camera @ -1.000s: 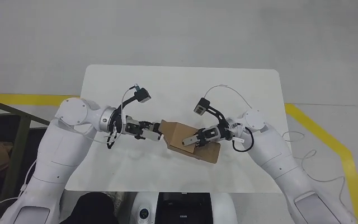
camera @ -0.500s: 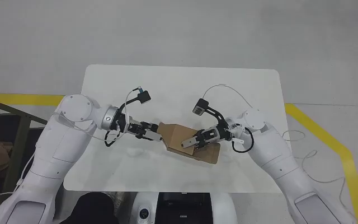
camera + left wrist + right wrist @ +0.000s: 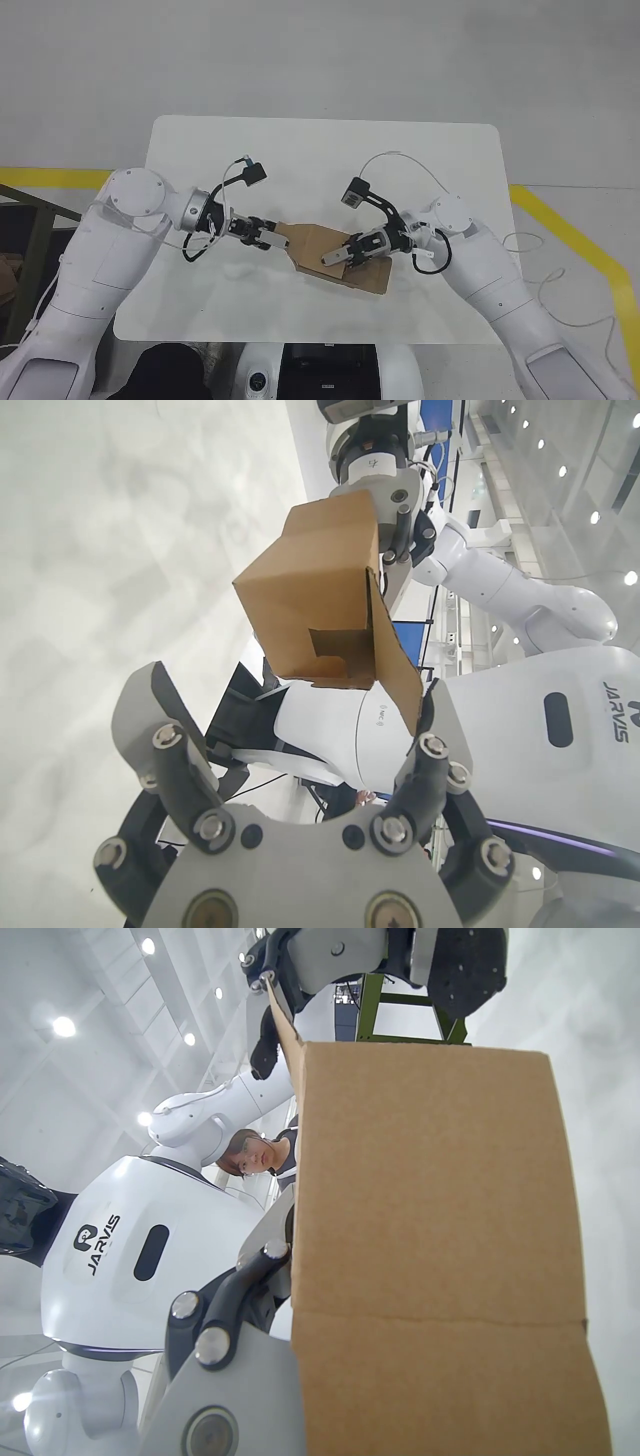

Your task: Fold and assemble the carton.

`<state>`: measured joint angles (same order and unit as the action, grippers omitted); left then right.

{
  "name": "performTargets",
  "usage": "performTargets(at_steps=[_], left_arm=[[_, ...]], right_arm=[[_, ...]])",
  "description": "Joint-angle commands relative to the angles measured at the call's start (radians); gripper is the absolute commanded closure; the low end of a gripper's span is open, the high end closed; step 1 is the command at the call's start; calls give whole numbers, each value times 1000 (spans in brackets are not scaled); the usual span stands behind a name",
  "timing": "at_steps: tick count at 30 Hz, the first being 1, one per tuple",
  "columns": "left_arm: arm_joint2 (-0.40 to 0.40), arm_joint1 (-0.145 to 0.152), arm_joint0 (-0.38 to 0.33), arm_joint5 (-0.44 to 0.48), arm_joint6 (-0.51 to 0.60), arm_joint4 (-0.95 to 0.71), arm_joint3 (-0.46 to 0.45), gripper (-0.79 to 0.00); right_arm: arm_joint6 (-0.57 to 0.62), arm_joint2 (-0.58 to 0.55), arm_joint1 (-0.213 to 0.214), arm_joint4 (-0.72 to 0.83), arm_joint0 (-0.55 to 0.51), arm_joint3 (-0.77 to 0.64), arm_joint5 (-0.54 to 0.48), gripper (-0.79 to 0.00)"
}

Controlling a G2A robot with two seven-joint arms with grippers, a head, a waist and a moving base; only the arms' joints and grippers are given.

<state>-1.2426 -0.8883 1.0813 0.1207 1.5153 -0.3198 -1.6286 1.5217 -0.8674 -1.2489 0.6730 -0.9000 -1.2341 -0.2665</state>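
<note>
A brown carton (image 3: 335, 256) is held above the white table (image 3: 420, 160) between the two arms; in the left wrist view the carton (image 3: 310, 600) shows one end open, with a flap (image 3: 395, 660) swung outward. My right gripper (image 3: 340, 255) is shut on the carton's far end, one finger (image 3: 267, 1238) pressed against the outer wall and the other hidden by cardboard. My left gripper (image 3: 295, 695) stands open just short of the open end. The flap's tip touches one of its fingers (image 3: 440, 720). From the right wrist view the left gripper (image 3: 365, 1003) sits beyond the carton's far edge.
White table surface stretches behind and to both sides of the carton. A yellow floor line (image 3: 560, 215) runs past the table's right edge. A green frame (image 3: 370, 1003) stands off the table behind the left arm.
The right gripper has shifted the carton slightly left and toward the table's front edge. The left wrist has turned a little while its open gripper stays at the carton's open end.
</note>
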Motion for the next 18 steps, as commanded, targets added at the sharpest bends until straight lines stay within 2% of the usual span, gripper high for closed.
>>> performTargets(at_steps=[1,18], left_arm=[[-1,1,10,-8,-2,-11,0,-785],[-20,16,106,-31,-58,-32,-26,-785]], right_arm=[[-2,-3,0,1,0,-3,-2,0],[-6,-24,-5,69,-2,-29,-38,0]])
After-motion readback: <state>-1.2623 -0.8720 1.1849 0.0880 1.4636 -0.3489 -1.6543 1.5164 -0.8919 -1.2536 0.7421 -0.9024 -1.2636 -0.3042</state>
